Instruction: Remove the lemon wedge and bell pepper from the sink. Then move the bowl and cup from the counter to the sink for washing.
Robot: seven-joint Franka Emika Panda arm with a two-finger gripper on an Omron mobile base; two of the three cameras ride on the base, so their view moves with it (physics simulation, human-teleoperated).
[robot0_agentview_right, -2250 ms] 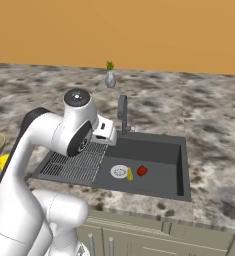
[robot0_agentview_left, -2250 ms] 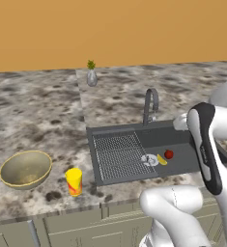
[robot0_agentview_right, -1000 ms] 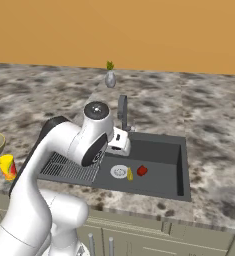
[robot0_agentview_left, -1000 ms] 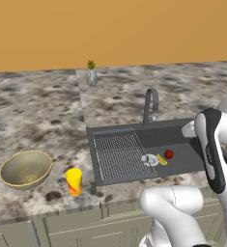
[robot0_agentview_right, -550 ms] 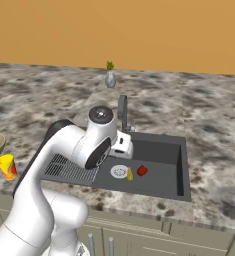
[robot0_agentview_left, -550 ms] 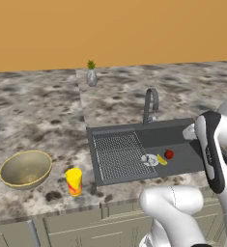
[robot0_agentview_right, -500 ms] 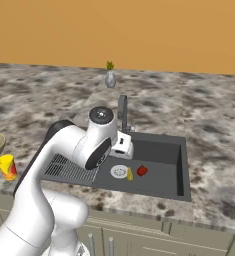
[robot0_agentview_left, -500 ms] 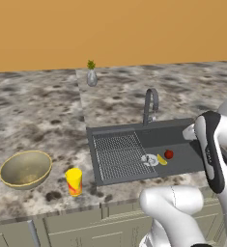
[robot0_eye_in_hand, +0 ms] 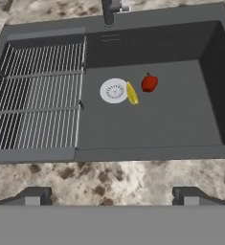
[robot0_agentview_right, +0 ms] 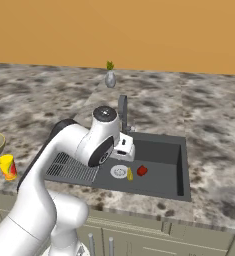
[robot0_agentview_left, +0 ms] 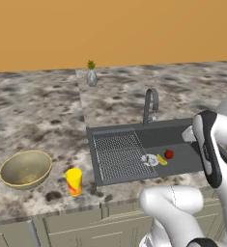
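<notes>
- Far left on the counter (robot0_agentview_left: pixel 47 111) we have the bowl (robot0_agentview_left: pixel 25 168), upright, well apart from the sink.
- Just right of it sits the cup (robot0_agentview_left: pixel 74 181), upright, red mark facing us, near the counter's front edge.
- Grey vase (robot0_agentview_left: pixel 92 77) with a green plant stands at the back of the counter, behind the sink.
- Next, the sink (robot0_eye_in_hand: pixel 181 127): ribbed drainboard (robot0_eye_in_hand: pixel 37 91) fills its left part, the basin its right.
- Faucet (robot0_agentview_left: pixel 150 103) stands at the sink's back edge, about mid-width.
- On the basin floor we see the white drain (robot0_eye_in_hand: pixel 114 90), then the lemon wedge (robot0_eye_in_hand: pixel 131 93) touching or just overlapping the drain's right edge.
- Bell pepper (robot0_eye_in_hand: pixel 149 83) lies just right of the lemon wedge, apart from it.
- Gripper (robot0_eye_in_hand: pixel 112 196) hangs above the sink's front edge, over the counter strip; both fingertips (robot0_eye_in_hand: pixel 35 195) spread fully wide, nothing between them, nothing touched.
- In the right base view we see the hand (robot0_agentview_right: pixel 124 147) over the basin's back-left part, near the faucet.
</notes>
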